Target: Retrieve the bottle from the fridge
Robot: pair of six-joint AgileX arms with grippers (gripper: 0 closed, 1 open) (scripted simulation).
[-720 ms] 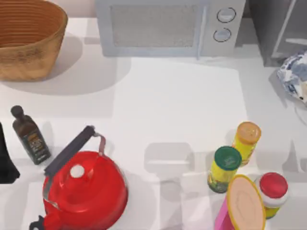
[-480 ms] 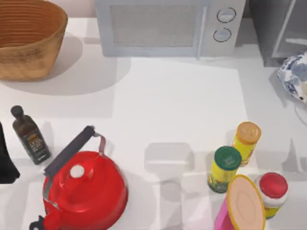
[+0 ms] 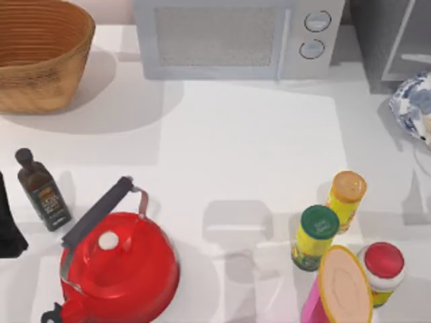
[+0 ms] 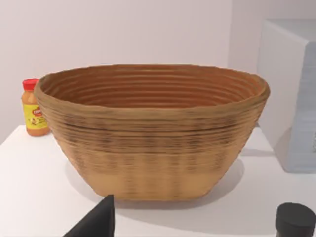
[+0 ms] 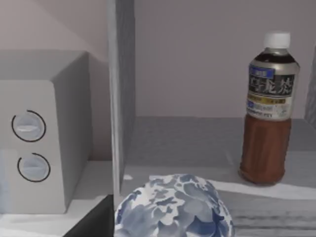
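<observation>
The bottle (image 5: 269, 108), brown with a white cap and a dark label, stands upright on the floor of the open fridge (image 5: 187, 138) in the right wrist view. The fridge's grey side wall (image 5: 121, 98) rises beside the microwave. A dark part of my right gripper (image 5: 94, 222) shows low in that view, some way short of the bottle, with a patterned object between them. In the top view the fridge (image 3: 380, 40) stands at the back right corner. My left arm (image 3: 7, 225) is parked at the table's left edge.
A blue-and-white patterned round object (image 5: 173, 210) (image 3: 414, 108) sits in front of the fridge. The microwave (image 3: 236, 37) stands at the back and a wicker basket (image 3: 40, 54) at the back left. A dark small bottle (image 3: 42, 192), red kettle (image 3: 118, 266), yellow jars (image 3: 316, 235) and pink canister (image 3: 340, 289) crowd the front.
A shadow near the table's right edge has shifted toward the back. The objects on the table have not moved.
</observation>
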